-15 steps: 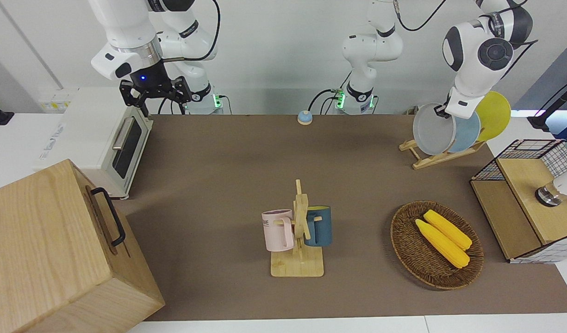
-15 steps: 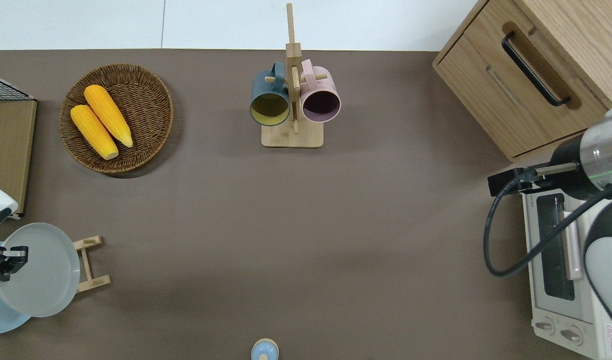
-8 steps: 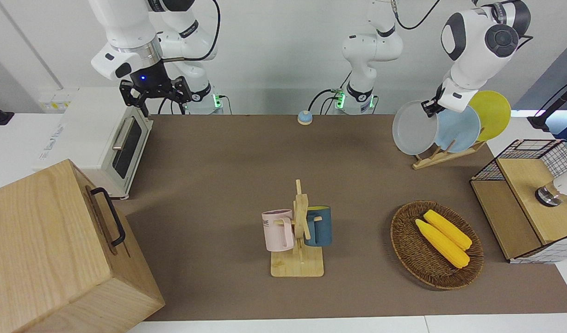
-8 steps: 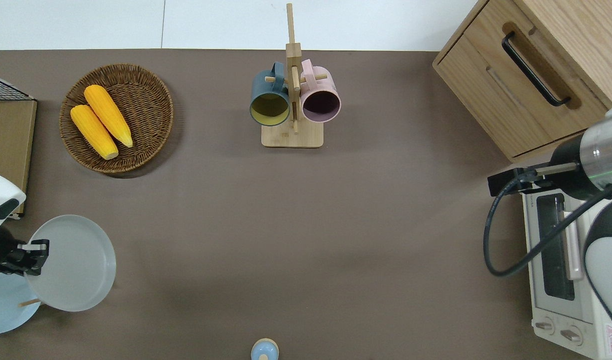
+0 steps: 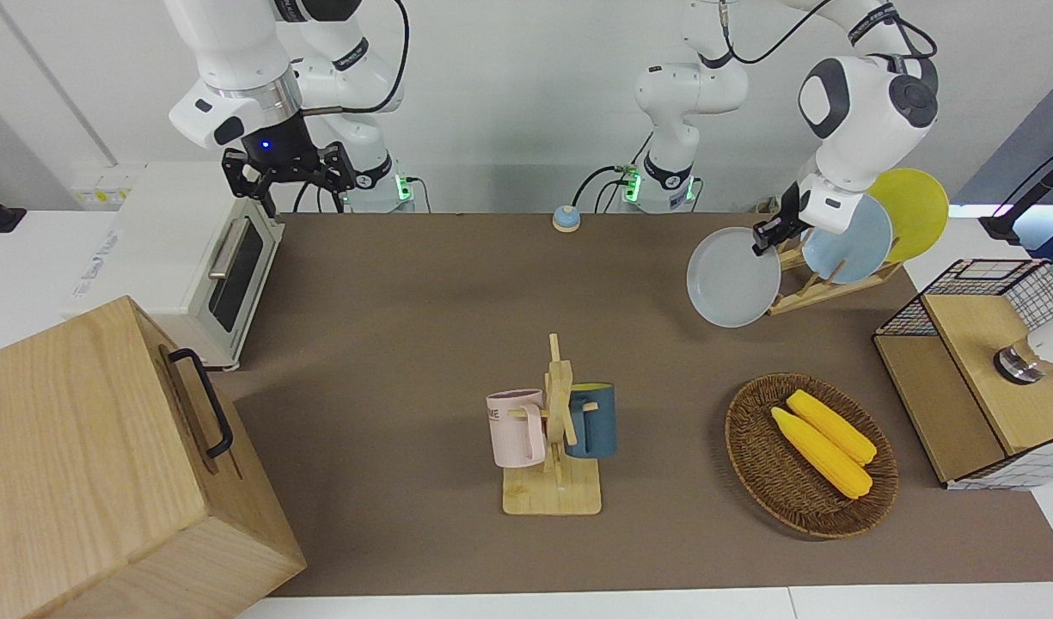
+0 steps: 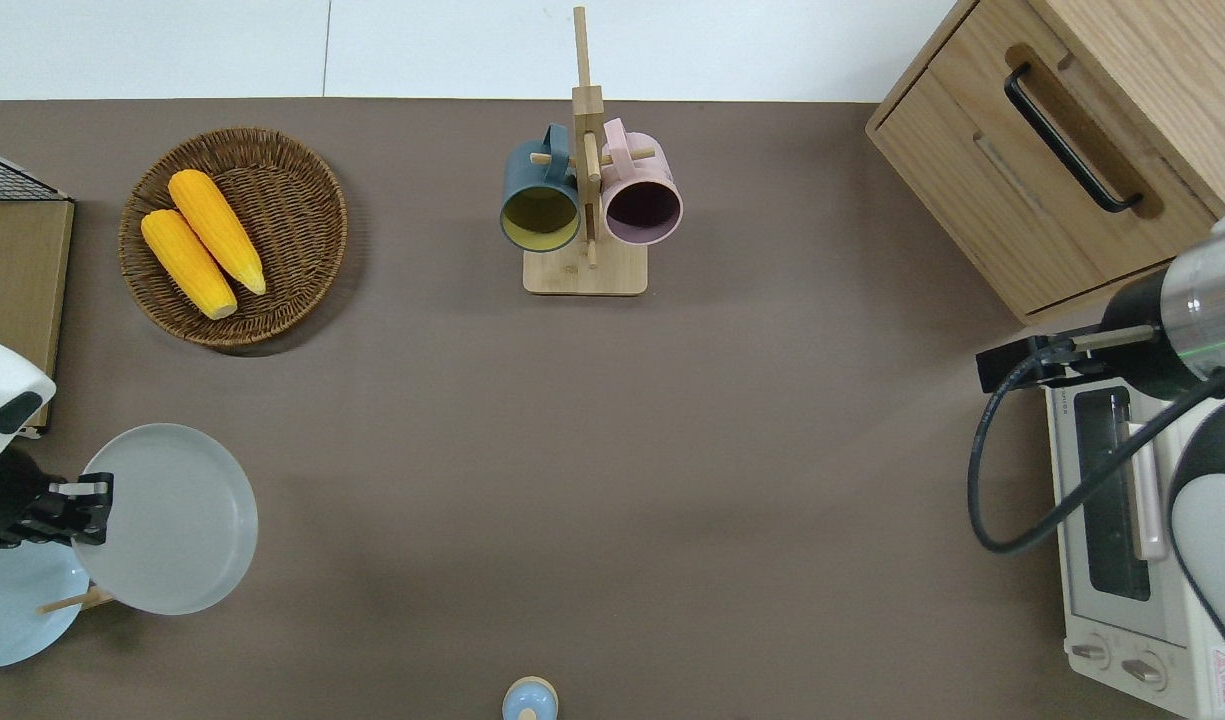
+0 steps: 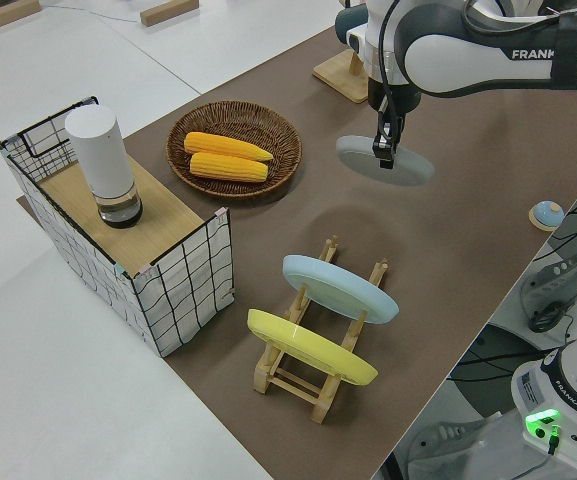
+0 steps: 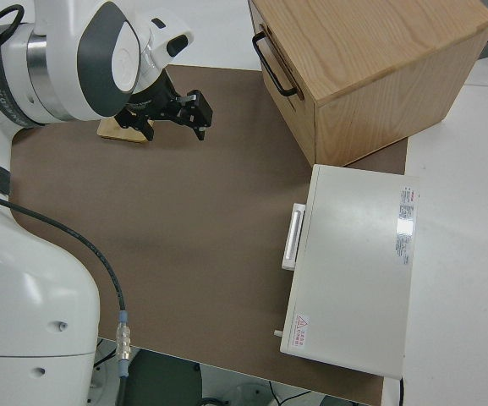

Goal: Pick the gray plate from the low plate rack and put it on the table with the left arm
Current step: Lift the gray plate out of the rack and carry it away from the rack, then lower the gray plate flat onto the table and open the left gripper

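My left gripper (image 5: 765, 234) (image 6: 82, 495) (image 7: 383, 150) is shut on the rim of the gray plate (image 5: 732, 277) (image 6: 167, 518) (image 7: 383, 160). It holds the plate tilted in the air, over bare table (image 6: 612, 480) just beside the low plate rack (image 5: 814, 292) (image 7: 308, 375), toward the right arm's end. The plate is clear of the rack's pegs. A light blue plate (image 5: 848, 239) (image 7: 338, 287) and a yellow plate (image 5: 913, 211) (image 7: 308, 345) stand in the rack. My right gripper (image 5: 290, 176) (image 8: 176, 114) is parked and open.
A mug tree (image 5: 556, 430) (image 6: 584, 200) with two mugs stands mid-table. A wicker basket (image 5: 767, 481) (image 6: 292, 220) with corn lies farther from the robots than the rack. A wire shelf box (image 5: 982, 370), a wooden cabinet (image 5: 105, 464), a toaster oven (image 5: 199, 258) and a small bell (image 5: 566, 218) line the edges.
The left gripper has lifted the gray plate out of the rack and carried it toward the right arm's end, lower over the table. The right arm has not moved.
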### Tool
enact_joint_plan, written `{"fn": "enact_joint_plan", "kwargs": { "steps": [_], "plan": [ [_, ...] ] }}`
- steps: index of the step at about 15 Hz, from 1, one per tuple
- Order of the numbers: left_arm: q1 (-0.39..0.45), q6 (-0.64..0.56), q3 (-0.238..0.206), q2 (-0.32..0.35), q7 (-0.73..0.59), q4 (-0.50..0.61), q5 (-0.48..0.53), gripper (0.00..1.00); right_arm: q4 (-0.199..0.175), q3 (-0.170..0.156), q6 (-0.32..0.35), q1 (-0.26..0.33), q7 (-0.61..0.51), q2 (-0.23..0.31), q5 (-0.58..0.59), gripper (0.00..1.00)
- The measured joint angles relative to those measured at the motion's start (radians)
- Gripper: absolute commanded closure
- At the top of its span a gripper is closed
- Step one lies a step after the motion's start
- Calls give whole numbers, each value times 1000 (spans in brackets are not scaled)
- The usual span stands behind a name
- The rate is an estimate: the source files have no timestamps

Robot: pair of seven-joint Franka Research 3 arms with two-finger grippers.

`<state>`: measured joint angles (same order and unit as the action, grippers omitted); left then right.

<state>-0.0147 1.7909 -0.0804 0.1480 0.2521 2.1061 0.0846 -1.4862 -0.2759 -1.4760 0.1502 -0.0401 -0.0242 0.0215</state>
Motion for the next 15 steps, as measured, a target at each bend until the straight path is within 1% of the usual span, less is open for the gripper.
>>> {"fn": "enact_joint_plan", "kwargs": {
  "steps": [2, 7, 8, 9, 10, 12, 15],
  "plan": [
    [-6, 57, 11, 6, 11, 57, 1, 980, 0, 0, 0, 0, 0, 0, 0, 17],
    [-8, 130, 18, 21, 13, 166, 1, 980, 0, 0, 0, 0, 0, 0, 0, 17],
    [-8, 157, 23, 30, 13, 195, 1, 971, 0, 0, 0, 0, 0, 0, 0, 17],
    [-8, 167, 23, 39, 13, 206, 1, 928, 0, 0, 0, 0, 0, 0, 0, 17],
    [-8, 176, 24, 47, 13, 216, 1, 832, 0, 0, 0, 0, 0, 0, 0, 17],
    [-8, 181, 32, 57, 13, 227, 1, 329, 0, 0, 0, 0, 0, 0, 0, 17],
    [-9, 183, 50, 50, 15, 250, 3, 198, 0, 0, 0, 0, 0, 0, 0, 17]
  ]
}}
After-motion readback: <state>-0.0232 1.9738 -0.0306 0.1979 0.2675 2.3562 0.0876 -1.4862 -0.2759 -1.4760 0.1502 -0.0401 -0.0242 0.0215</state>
